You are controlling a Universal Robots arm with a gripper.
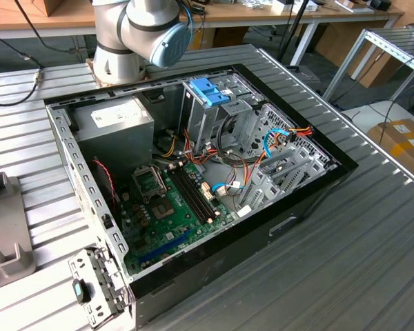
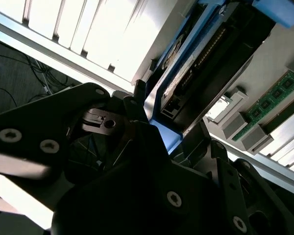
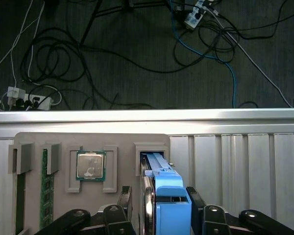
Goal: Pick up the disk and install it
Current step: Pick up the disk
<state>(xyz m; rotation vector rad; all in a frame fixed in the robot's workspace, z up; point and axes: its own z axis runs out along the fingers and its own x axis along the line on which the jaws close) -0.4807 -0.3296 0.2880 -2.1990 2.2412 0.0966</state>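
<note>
Exterior view: I see the open computer case (image 1: 300, 207) and the arm's base (image 1: 121, 65) on the tabletop (image 1: 372, 276).
First wrist view: the end effector (image 3: 159, 198) straddles the disk (image 3: 169, 193), which stands on edge in the grey holder (image 3: 88, 139).
Second wrist view: the end effector (image 2: 171, 110) flanks the disk (image 2: 201, 63); I cannot tell whether it is clamped.

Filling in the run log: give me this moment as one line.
phase: pick | gripper: astride disk | disk: on edge in grey parts tray slot | installed: no
</note>
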